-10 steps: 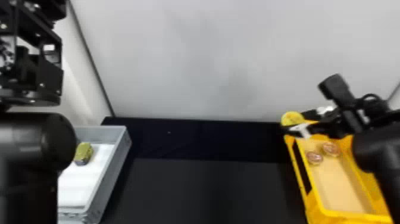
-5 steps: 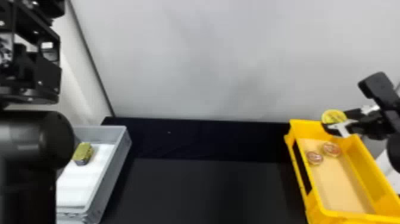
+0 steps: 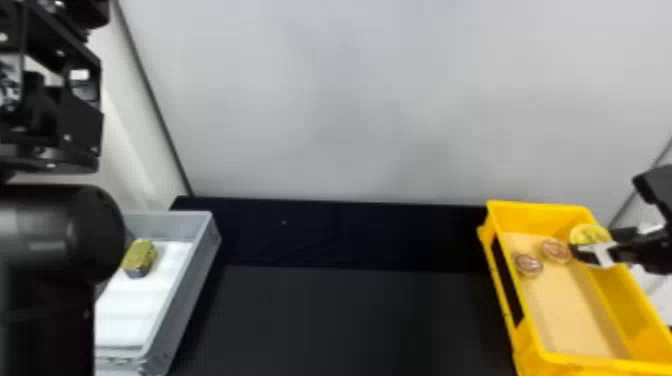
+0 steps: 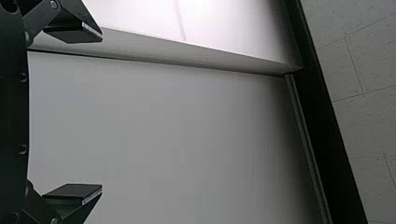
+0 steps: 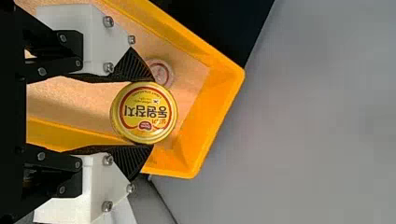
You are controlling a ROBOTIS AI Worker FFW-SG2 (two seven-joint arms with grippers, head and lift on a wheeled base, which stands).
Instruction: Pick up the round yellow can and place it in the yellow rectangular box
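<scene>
1 gray bin (image 3: 192,295) holds 1 yellow-green block (image 3: 139,256) on white lining (image 3: 137,305), and 2 round reddish items (image 3: 528,265) lie close together.

This looks like a lab: a black robot arm (image 3: 55,235), a dark table (image 3: 350,320), a gray box (image 3: 192,295), a yellow box (image 3: 540,207), a plain wall (image 3: 350,100), ceiling tiles (image 4: 364,126).

A tray (image 3: 205,245), a block (image 3: 140,256) inside, sits at left and a box (image 3: 542,206) at right, the table (image 3: 350,320) between; two discs (image 3: 528,264) lie in the box's far half, a can (image 3: 586,233) above its right side.
</scene>
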